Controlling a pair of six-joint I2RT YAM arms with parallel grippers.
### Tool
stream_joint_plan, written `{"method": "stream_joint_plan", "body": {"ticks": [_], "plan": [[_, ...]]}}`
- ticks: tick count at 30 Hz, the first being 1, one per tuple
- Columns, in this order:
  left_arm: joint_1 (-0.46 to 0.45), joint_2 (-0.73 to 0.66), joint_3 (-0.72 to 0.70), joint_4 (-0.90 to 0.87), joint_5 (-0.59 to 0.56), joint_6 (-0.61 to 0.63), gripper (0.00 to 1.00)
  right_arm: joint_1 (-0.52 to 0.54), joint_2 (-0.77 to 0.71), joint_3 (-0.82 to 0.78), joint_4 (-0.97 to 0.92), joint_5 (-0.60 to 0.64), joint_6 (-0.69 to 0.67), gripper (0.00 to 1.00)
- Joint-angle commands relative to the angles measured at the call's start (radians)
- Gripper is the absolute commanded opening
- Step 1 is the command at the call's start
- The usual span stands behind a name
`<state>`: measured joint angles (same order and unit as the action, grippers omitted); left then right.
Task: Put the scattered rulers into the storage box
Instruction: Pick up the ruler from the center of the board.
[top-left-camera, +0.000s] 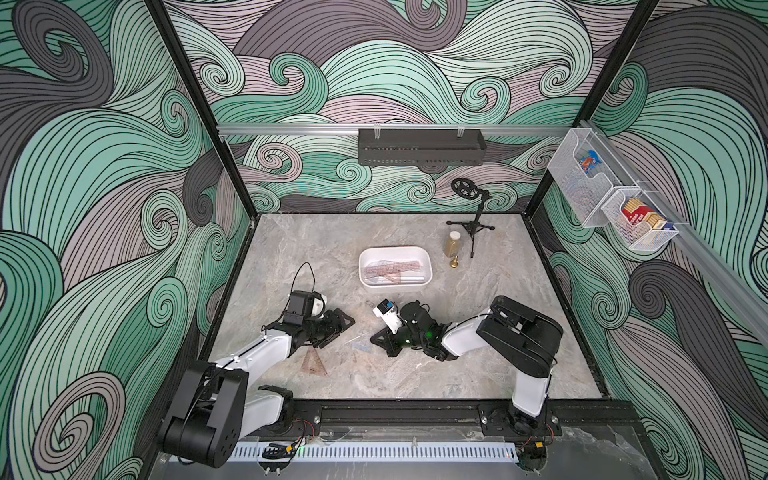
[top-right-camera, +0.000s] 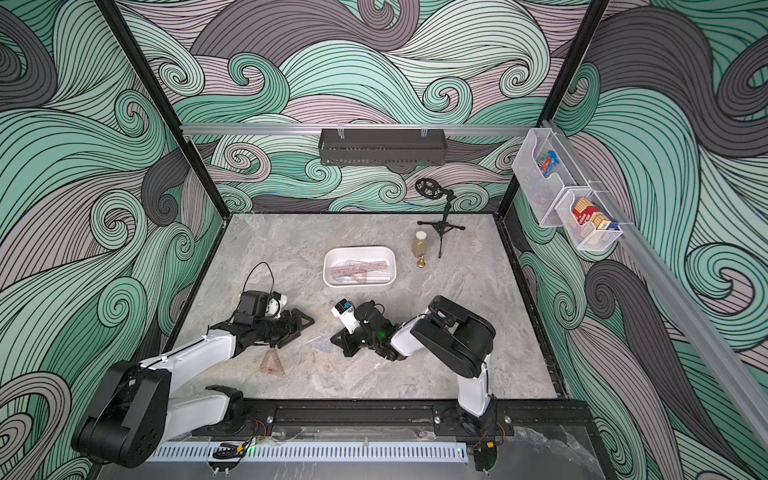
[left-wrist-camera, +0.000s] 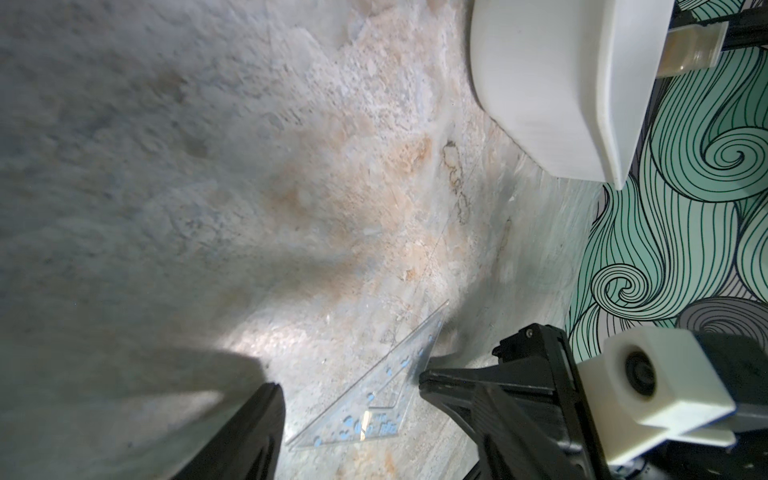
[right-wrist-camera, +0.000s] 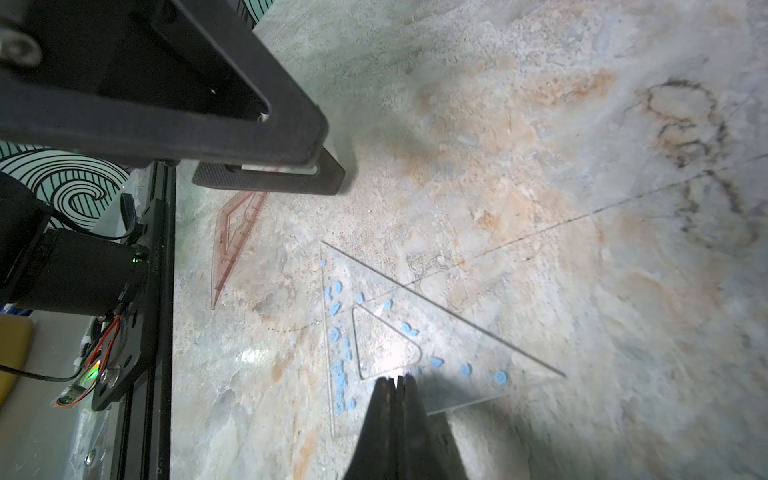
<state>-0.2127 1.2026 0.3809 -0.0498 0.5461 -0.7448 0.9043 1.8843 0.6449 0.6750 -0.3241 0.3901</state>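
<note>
The white storage box (top-left-camera: 428, 277) (top-right-camera: 390, 276) (left-wrist-camera: 540, 95) stands mid-table in both top views with several rulers (top-left-camera: 395, 269) lying in it. A clear set square with blue marks (top-left-camera: 362, 343) (top-right-camera: 321, 343) (left-wrist-camera: 374, 395) (right-wrist-camera: 449, 332) lies flat between the two arms. My right gripper (top-left-camera: 372, 339) (top-right-camera: 333, 339) (right-wrist-camera: 397, 379) is shut, and its tips rest on that set square. My left gripper (top-left-camera: 338, 330) (top-right-camera: 298, 331) (right-wrist-camera: 330, 160) is open and empty, close beside the set square. A reddish-brown set square (top-left-camera: 313, 364) (top-right-camera: 272, 362) (right-wrist-camera: 232, 245) lies nearer the front.
Right of the box stand an amber bottle (top-left-camera: 453, 245), a small brass piece (top-left-camera: 454, 262) and a black tripod stand (top-left-camera: 473, 220). A black perforated tray (top-left-camera: 419, 145) hangs on the back wall, and wire baskets (top-left-camera: 611, 195) on the right wall. A black rail (top-left-camera: 415, 411) edges the front.
</note>
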Motion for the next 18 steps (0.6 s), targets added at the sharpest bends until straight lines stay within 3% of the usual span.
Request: {"method": "stream_joint_plan", "body": {"ticks": [1, 18], "plan": [[-0.001, -0.001, -0.001, 0.012, 0.009, 0.001, 0.76, 0.002, 0.016, -0.023, 0.010, -0.006, 0.013, 0.00], [-0.032, 0.016, -0.071, 0.127, 0.085, -0.044, 0.75, 0.002, 0.040, -0.039, 0.032, -0.009, 0.016, 0.00]]}}
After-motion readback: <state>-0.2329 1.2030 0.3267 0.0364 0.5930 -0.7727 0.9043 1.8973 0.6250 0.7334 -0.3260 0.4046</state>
